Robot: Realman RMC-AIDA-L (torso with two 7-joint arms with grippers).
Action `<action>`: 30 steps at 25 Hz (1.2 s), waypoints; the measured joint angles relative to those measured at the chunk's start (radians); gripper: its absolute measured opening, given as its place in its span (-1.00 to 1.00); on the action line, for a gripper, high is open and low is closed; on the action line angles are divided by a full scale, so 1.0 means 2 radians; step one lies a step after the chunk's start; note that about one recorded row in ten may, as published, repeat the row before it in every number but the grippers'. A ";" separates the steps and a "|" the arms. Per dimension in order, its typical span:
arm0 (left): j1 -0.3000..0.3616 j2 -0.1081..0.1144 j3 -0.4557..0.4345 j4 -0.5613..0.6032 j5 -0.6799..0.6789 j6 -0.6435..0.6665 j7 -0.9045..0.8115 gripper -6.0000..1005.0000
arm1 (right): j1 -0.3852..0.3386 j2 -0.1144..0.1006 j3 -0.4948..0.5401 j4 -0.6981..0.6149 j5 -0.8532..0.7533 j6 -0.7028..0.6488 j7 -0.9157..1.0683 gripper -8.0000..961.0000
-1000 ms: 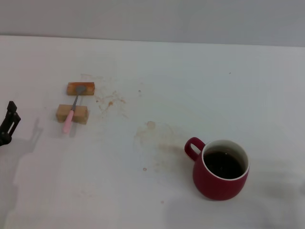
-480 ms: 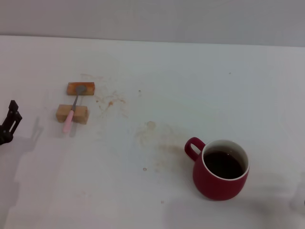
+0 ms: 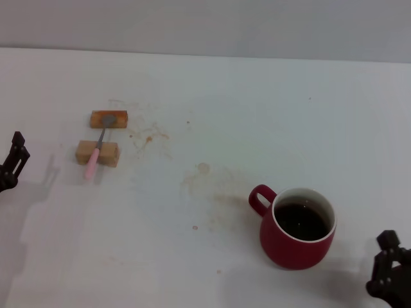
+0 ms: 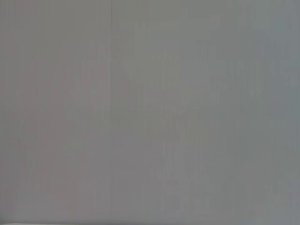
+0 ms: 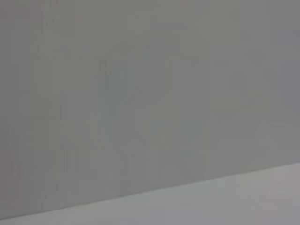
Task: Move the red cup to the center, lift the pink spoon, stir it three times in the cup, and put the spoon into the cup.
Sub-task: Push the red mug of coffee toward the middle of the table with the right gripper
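In the head view the red cup (image 3: pixel 298 227) stands at about four o'clock on the white tabletop (image 3: pixel 257 109), handle toward ten o'clock and dark liquid inside; it is not yet at the center, so the first step looks undone. The pink spoon (image 3: pixel 97 149) lies at about nine o'clock, bridged across two tan blocks (image 3: pixel 97 153), probably so that its handle sits raised for an easy pinch. The left claw (image 3: pixel 13 163) hangs at the nine o'clock edge, well apart from the spoon; whether it is spread or pressed together I cannot tell. The right claw (image 3: pixel 389 276) shows at the five o'clock corner, near the cup, its state likewise unclear. A second ago that corner was bare: the right arm has come in, while the left has shifted slightly. The left wrist view shows only flat grey. The right wrist view shows grey wall with a pale strip of surface.
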 joint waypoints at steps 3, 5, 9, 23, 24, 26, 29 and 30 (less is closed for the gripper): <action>0.000 0.000 -0.001 -0.001 0.000 0.000 0.000 0.70 | 0.003 0.000 0.000 0.001 -0.004 0.009 -0.001 -0.98; 0.000 0.000 -0.001 -0.001 0.000 0.000 0.000 0.70 | 0.006 0.000 0.000 0.003 -0.006 0.015 -0.005 -0.98; 0.000 0.000 -0.001 -0.002 0.000 0.001 0.000 0.69 | 0.012 0.000 0.002 0.005 -0.020 0.033 -0.012 -0.98; 0.004 0.001 -0.002 -0.002 0.000 0.005 0.000 0.69 | 0.057 0.000 0.005 0.005 -0.024 0.079 -0.009 -0.98; 0.004 0.001 -0.002 -0.002 0.000 0.005 0.000 0.69 | 0.060 0.000 0.005 0.005 -0.024 0.081 -0.009 -0.98; 0.004 0.001 -0.003 -0.002 0.000 0.005 0.000 0.69 | 0.066 0.000 0.006 0.005 -0.024 0.086 -0.008 -0.98; 0.003 0.002 -0.003 0.000 0.000 0.005 0.000 0.68 | 0.076 0.000 0.007 0.005 -0.024 0.091 -0.007 -0.98; 0.003 0.002 -0.003 0.000 0.000 0.005 0.000 0.68 | 0.080 0.000 0.007 0.005 -0.024 0.094 -0.007 -0.98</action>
